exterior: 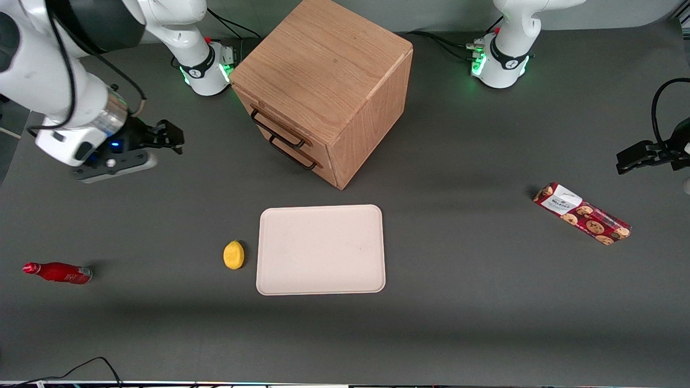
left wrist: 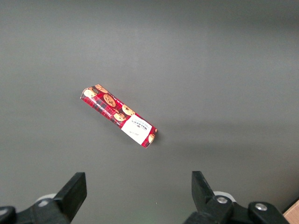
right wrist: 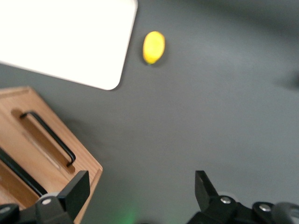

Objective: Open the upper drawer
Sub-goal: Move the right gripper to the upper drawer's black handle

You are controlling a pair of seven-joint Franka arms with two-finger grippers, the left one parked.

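The wooden cabinet (exterior: 329, 64) stands mid-table, turned so its front faces the working arm's end. Its upper drawer (exterior: 269, 119) is shut, with a thin black bar handle (exterior: 277, 129) (right wrist: 23, 175). The lower drawer (exterior: 302, 161) below it is shut too, with its own handle (right wrist: 49, 135). My right gripper (exterior: 172, 137) (right wrist: 140, 191) hangs above the table in front of the drawers, well apart from both handles. It is open, with nothing between its fingers.
A pale tray (exterior: 321, 249) lies nearer the front camera than the cabinet, with a yellow lemon (exterior: 233, 254) (right wrist: 153, 47) beside it. A red bottle (exterior: 58, 272) lies toward the working arm's end. A cookie packet (exterior: 582, 213) (left wrist: 119, 115) lies toward the parked arm's end.
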